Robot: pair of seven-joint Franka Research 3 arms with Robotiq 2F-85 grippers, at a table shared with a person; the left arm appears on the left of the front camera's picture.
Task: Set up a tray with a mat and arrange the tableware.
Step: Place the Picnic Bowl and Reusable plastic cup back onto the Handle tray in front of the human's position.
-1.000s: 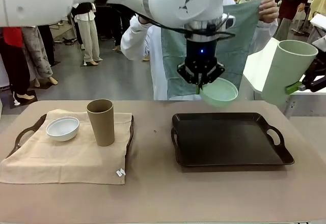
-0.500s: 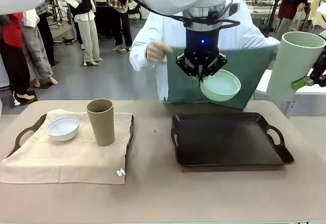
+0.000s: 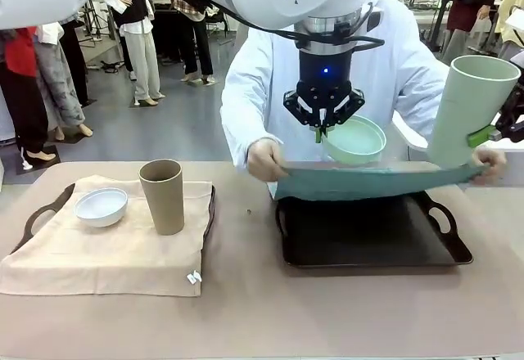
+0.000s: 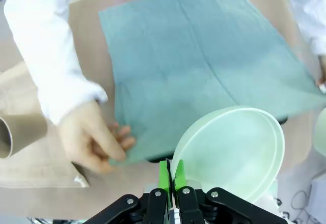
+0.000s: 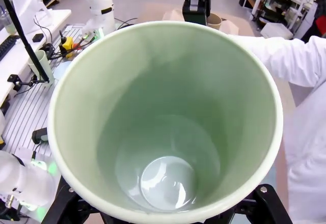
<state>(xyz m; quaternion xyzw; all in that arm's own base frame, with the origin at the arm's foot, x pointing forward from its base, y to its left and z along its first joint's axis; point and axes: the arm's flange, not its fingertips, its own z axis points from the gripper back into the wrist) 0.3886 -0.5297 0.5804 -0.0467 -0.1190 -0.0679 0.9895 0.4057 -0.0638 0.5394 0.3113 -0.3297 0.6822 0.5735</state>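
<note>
- The left gripper [image 3: 321, 128] hangs above the far edge of the black tray [image 3: 434, 255], its green pads pinched tight on the rim of the mint green bowl [image 3: 355, 140], which tips toward the camera.
- The right gripper [image 3: 494, 132] holds the pale green cup [image 3: 463, 111] by its lower wall at the right edge, tilted, jaws spread wide around it.
- The person's hands [image 3: 268, 159] stretch a teal mat [image 3: 368, 183] just over the tray, one hand at each end; it is not yet laid flat.
- On the left, the white bowl [image 3: 101, 206] and brown cup [image 3: 163, 196] stand on a beige cloth [image 3: 98, 254] covering a second tray.
- Handling, as a judgement: the bowl and cups look stiff, smooth and breakable, and light enough for a rim pinch, though that hold could let the bowl swing or slip. The mat is limp; corners are the place to hold it.
- The left wrist view shows the mat [image 4: 204, 66] from above, its creases, and the pads [image 4: 164, 175] meeting on the bowl [image 4: 232, 147] rim beside the person's hand [image 4: 94, 140].
- The right wrist view looks straight down into the cup [image 5: 168, 122], which is empty; there the black fingers show beneath it at the bottom corners.
</note>
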